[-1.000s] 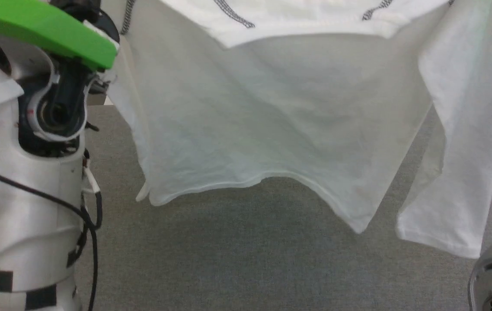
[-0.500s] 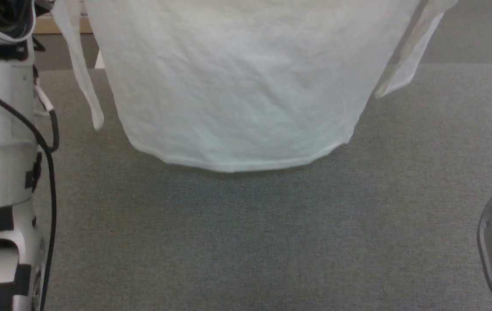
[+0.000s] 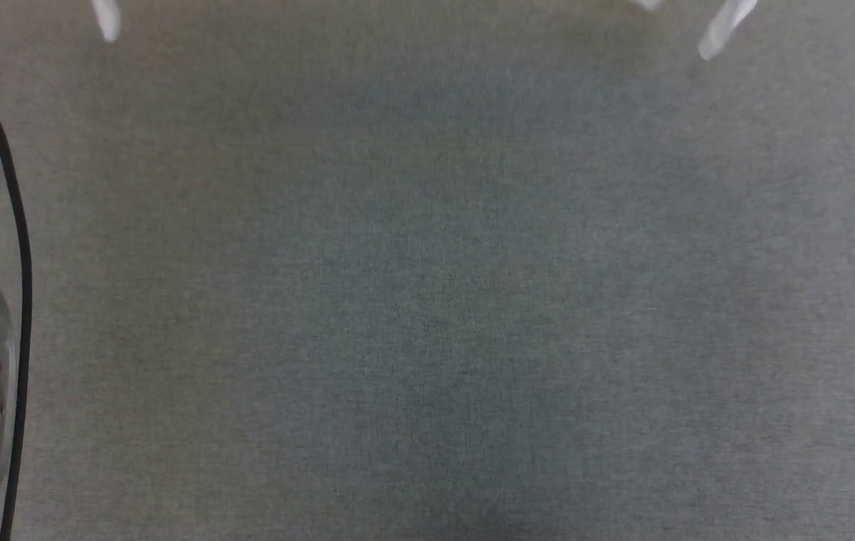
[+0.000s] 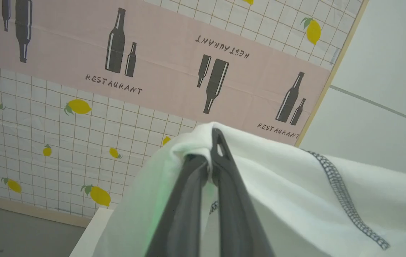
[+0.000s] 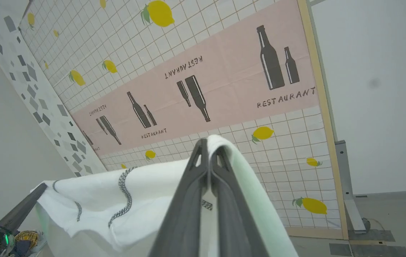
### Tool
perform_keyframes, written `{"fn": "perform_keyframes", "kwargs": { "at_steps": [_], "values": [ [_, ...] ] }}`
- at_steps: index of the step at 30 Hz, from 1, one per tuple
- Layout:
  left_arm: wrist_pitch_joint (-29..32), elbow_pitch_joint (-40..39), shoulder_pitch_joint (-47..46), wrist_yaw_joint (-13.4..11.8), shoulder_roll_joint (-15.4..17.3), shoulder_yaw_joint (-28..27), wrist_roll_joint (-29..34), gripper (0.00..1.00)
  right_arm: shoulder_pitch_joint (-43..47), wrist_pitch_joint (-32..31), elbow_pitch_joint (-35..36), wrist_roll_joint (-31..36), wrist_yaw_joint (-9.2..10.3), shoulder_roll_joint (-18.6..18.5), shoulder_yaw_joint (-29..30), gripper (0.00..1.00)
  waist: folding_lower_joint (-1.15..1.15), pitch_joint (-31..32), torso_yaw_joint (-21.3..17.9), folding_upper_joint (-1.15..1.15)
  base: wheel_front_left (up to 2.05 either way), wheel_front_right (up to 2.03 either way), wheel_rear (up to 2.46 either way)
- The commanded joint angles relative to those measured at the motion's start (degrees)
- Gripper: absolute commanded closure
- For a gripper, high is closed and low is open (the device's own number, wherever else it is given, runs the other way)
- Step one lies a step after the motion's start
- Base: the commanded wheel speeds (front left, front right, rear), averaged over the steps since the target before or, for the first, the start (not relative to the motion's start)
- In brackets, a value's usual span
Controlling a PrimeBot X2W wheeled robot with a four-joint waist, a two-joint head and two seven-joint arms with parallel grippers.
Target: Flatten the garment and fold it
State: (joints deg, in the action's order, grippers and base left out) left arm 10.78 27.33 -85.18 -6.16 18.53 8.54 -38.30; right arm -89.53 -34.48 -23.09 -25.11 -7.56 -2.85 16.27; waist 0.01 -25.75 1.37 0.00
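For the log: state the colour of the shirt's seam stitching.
Dark grey zigzag stitching on white shirt; clearest in left wrist view.

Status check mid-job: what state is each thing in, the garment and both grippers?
garment: held up in the air, hanging between both grippers, not yet flat or folded.
left gripper: shut on the garment, fabric draped over its fingertips.
right gripper: shut on the garment, fabric draped over its fingertips.

The white garment (image 4: 295, 185), seamed with dark grey zigzag stitching, hangs aloft, draped and sagging between two pinched corners.
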Motion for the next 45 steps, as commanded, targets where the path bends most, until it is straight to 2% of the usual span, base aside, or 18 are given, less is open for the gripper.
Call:
{"fn": "perform_keyframes", "kwargs": {
  "at_steps": [1, 7, 12, 19, 24, 29, 32, 34, 38, 45],
  "values": [
    [-1.6, 0.8, -1.4, 0.5, -0.3, -0.5, -0.2, 1.0, -1.0, 1.0, -0.7, -0.5, 0.08, 0.0, -0.7, 1.0, -0.01, -6.1, 0.7, 0.0, 0.0, 0.0, 0.0],
    [-6.0, 4.3, -1.6, 2.9, -0.9, -1.2, -1.2, 1.0, 0.2, 2.3, -2.6, -2.2, 0.08, -0.6, -1.7, 1.0, -0.01, -7.5, 1.1, 0.0, 0.0, 0.0, 0.0],
    [-6.1, 7.0, 1.8, 4.8, -1.1, -0.9, -2.3, 1.0, 4.9, 1.6, -2.3, -4.5, 0.08, -2.5, -3.4, 1.0, -0.01, -6.7, 1.6, 0.0, 0.0, 0.0, 0.0],
    [-7.3, 7.3, 10.5, 6.8, 0.2, 0.4, -1.8, 1.0, 17.0, 0.8, 2.2, -10.1, 0.08, -5.6, -6.4, 1.0, -0.01, -1.8, 2.7, 0.0, 0.0, 0.0, 0.0],
    [-8.7, 3.6, 21.5, 7.8, 0.4, 0.9, -2.4, 1.0, 29.5, 1.4, 8.2, -14.9, 0.08, -6.6, -8.0, 1.0, -0.01, 4.2, 3.1, 0.0, 0.0, 0.0, 0.0],
    [-8.9, -4.4, 38.3, 5.2, -0.9, 1.1, -3.7, 1.0, 44.8, 2.0, 15.5, -19.5, 0.08, -6.8, -8.4, 1.0, -0.01, 10.4, 3.3, 0.0, 0.0, 0.0, 0.0],
    [-9.0, -10.0, 49.1, 2.6, -1.5, 1.3, -4.0, 1.0, 56.0, 3.1, 20.9, -18.6, 0.08, -7.7, -8.9, 1.0, -0.01, 13.2, 3.3, 0.0, 0.0, 0.0, 0.0],
    [-8.9, -13.0, 55.7, 1.1, -2.1, 1.5, -4.4, 1.0, 63.5, 3.7, 22.9, -18.8, 0.08, -6.4, -7.9, 1.0, -0.01, 14.6, 3.1, 0.0, 0.0, 0.0, 0.0],
    [-8.5, -17.3, 67.3, -1.8, -3.6, 1.5, -5.8, 1.0, 75.3, 5.1, 25.4, -17.9, 0.08, -4.4, -6.6, 1.0, -0.01, 16.6, 2.1, 0.0, 0.0, 0.0, 0.0],
    [-7.2, -19.6, 81.7, -5.5, -4.2, 1.7, -7.0, 1.0, 88.1, 6.0, 25.2, -14.5, 0.08, -3.9, -6.2, 1.0, -0.01, 19.8, 1.2, 0.0, 0.0, 0.0, 0.0]
  ]
}}
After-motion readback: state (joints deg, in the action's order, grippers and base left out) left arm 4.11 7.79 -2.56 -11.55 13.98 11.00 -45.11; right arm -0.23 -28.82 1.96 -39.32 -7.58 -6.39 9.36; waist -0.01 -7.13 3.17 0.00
